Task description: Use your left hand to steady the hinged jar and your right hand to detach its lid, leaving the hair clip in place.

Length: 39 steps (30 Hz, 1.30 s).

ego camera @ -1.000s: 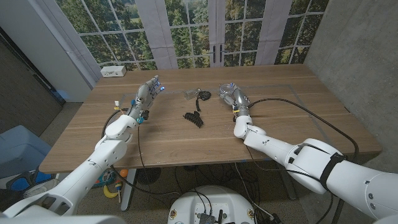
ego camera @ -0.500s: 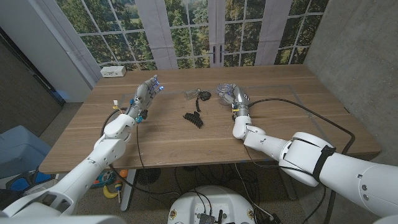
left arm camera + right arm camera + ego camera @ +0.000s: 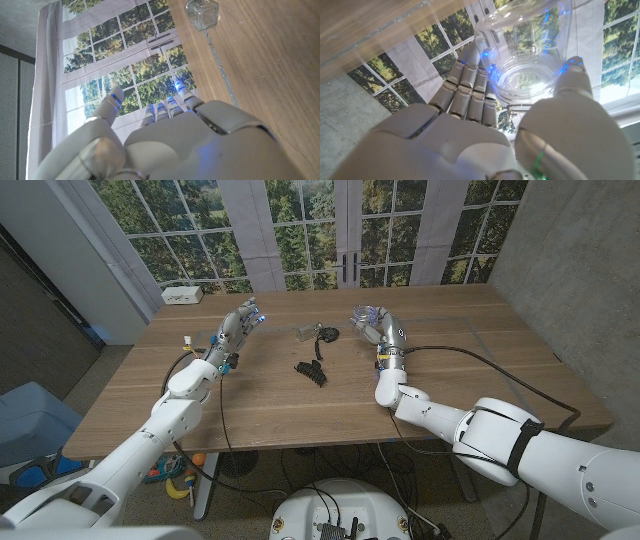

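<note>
Lifted slightly since a second ago, the right hand (image 3: 372, 321) grips a clear glass piece. Left hand (image 3: 236, 328), fingers apart, holds nothing left of the jar (image 3: 306, 333) at upper centre; clip (image 3: 311, 371) below. Setting down remains.

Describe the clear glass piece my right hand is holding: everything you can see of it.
The glass piece is clear and round, with a thick ringed rim and smooth wall; wire hardware shows at its edge. The right hand grips it, fingers on one side, thumb on the other, lifted off the table. Whether it is the lid or the jar body I cannot tell.
</note>
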Tool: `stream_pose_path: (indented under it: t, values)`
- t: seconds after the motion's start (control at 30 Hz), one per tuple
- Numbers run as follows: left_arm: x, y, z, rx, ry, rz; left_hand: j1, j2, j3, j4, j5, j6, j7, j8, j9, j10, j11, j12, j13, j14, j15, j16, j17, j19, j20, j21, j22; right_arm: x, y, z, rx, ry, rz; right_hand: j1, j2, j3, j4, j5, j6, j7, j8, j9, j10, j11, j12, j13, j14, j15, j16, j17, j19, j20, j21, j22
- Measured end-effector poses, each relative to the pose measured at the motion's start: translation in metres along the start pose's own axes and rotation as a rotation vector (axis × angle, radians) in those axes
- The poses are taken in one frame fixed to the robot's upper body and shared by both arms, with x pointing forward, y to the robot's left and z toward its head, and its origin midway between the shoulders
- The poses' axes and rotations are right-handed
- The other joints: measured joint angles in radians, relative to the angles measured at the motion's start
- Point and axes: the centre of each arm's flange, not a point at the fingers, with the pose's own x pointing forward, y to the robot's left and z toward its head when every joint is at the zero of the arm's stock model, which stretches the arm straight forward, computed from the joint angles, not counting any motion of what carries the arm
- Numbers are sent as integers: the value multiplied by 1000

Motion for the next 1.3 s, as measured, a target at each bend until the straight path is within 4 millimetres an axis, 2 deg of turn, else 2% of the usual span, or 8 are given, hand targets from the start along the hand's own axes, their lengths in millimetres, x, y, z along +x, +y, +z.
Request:
stream_pose_path:
  t: [0.2,0.57,0.63,0.73,1.0,1.17,1.2,1.3]
  values:
    - [4,-3,10,70,-5,-8,51,-6,5,-32,0,30,-14,14,5,37,2,8,0,42,-5,8,3,36,9,0,3,-7,-11,-12,3,37,-19,0,0,0,0,-1,2,2,11,16,0,0,13,14,0,0,0,22,-11,0,10,1]
    - [8,-11,28,179,-20,-18,114,-17,10,-37,0,82,-25,26,5,80,2,16,5,84,-8,8,3,70,7,-14,3,-18,-21,-7,38,68,9,0,0,0,0,-5,2,2,25,42,-4,-4,32,35,0,0,0,57,-25,4,31,5]
    - [9,-15,32,219,-23,-30,114,-17,10,-37,0,86,-21,26,5,83,-1,16,5,84,-8,8,3,76,12,-14,3,-17,-22,-1,57,71,19,0,0,0,0,-5,3,3,25,43,-4,-4,39,36,0,0,0,62,-29,7,33,5]
    - [9,-16,35,242,-27,-14,125,-20,10,-37,0,86,-21,26,5,85,-4,16,5,84,-9,8,3,76,12,-14,3,-13,-34,20,123,42,4,0,0,0,0,-8,9,2,25,47,-4,-4,40,58,0,0,0,68,-32,4,33,5]
    - [9,-23,44,321,-48,-9,166,-50,5,-41,-4,114,-49,34,5,101,-9,16,5,96,-6,8,3,92,18,-22,3,-7,-59,45,218,23,2,0,0,0,0,-8,9,2,33,59,-4,-4,48,59,2,2,-8,85,-34,2,48,5]
    - [10,-28,48,342,-58,-13,196,-73,5,-41,-4,136,-79,34,5,118,-18,16,5,107,-10,8,3,106,21,-30,3,-6,-64,50,245,26,18,0,0,0,0,-8,9,2,37,66,-4,-4,59,59,2,2,-8,96,-45,6,55,5]
    - [10,-30,49,371,-65,-10,202,-79,4,-42,-4,141,-84,39,5,120,-19,16,5,109,-8,8,3,108,23,-30,3,-6,-72,56,269,20,13,1,-1,0,0,-8,9,2,39,66,-4,-4,59,59,2,2,-8,98,-45,5,56,5]
    - [11,-32,52,386,-73,-12,228,-106,-2,-48,-4,157,-105,41,9,132,-29,16,5,124,-3,8,3,125,40,-34,3,-6,-77,59,292,25,20,7,-7,0,0,-8,9,2,42,70,-4,-4,60,59,2,2,-15,104,-45,6,62,5]
